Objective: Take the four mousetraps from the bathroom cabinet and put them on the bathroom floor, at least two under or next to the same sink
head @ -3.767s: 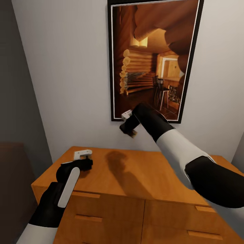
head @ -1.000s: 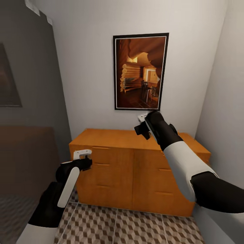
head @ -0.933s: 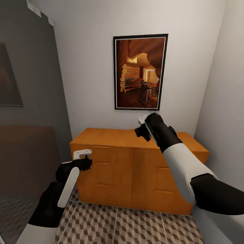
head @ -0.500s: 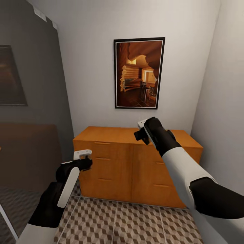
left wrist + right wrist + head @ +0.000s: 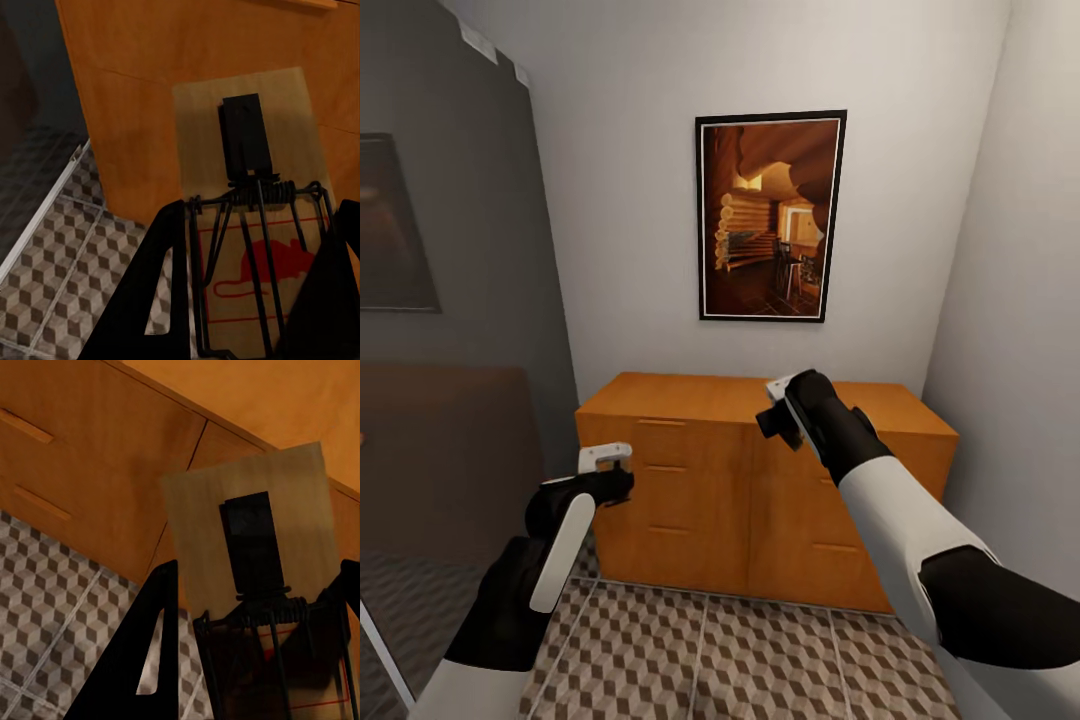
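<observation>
Mousetraps, two, tan wooden boards, black wire springs, one (image 5: 251,225) pinched in left gripper (image 5: 255,285), other (image 5: 259,585) pinched in right gripper (image 5: 251,652)

An orange wooden cabinet (image 5: 690,480) with slim drawer handles stands against the pale wall (image 5: 620,180). Above it hangs a black-framed picture (image 5: 770,215) of a log cabin interior. A dark panel (image 5: 450,300) closes off the side, bearing another dim picture (image 5: 395,225).
</observation>
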Controlling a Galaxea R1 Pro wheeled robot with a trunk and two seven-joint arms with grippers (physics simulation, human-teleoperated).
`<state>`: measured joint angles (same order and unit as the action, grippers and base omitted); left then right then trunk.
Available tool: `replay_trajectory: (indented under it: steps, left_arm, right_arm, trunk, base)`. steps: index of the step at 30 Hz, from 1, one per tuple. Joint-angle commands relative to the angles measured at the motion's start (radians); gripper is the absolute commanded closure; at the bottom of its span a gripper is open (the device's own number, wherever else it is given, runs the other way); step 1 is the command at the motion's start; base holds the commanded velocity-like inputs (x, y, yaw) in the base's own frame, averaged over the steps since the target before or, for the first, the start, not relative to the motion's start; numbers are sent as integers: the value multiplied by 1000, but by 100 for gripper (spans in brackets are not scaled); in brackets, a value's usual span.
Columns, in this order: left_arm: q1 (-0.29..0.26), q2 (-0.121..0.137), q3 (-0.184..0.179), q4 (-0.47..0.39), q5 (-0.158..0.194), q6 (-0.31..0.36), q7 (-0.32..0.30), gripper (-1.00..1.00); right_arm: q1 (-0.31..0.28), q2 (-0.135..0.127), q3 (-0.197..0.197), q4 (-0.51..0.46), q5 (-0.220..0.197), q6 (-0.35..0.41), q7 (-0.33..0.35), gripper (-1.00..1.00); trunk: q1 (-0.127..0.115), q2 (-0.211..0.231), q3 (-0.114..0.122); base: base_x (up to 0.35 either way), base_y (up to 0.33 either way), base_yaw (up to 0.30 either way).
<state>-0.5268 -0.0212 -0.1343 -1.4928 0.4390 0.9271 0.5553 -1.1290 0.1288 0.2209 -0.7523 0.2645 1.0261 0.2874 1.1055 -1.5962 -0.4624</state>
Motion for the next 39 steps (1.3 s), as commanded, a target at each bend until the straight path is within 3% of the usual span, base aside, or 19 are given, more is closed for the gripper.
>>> replay_trajectory:
  steps: [1,15,22,35,39]
  left_arm:
    - [-1,0,-1,3,9,2,12,100]
    - [-1,1,-1,32,10,-4,12,100]
    - [-1,-1,-1,52,7,-5,12,100]
    - [-1,-2,-1,56,6,-5,12,100]
    - [-1,-4,-1,69,5,-11,13,100]
  right_arm:
    - [0,0,1,-1,8,3,11,100]
    - [5,-3,0,0,7,3,11,100]
    - [53,-3,1,-1,11,-25,9,100]
    - [67,-3,1,0,9,-40,10,100]
    - [81,-5,-1,0,10,-96,6,100]
  trunk:
    - [0,-1,-1]
    - [0,-1,-1]
    - [0,-1,-1]
    - [0,-1,-1]
    - [0,-1,-1]
  base:
    - [0,0,0]
    - [0,0,0]
    - [0,0,0]
    - [0,0,0]
    - [0,0,0]
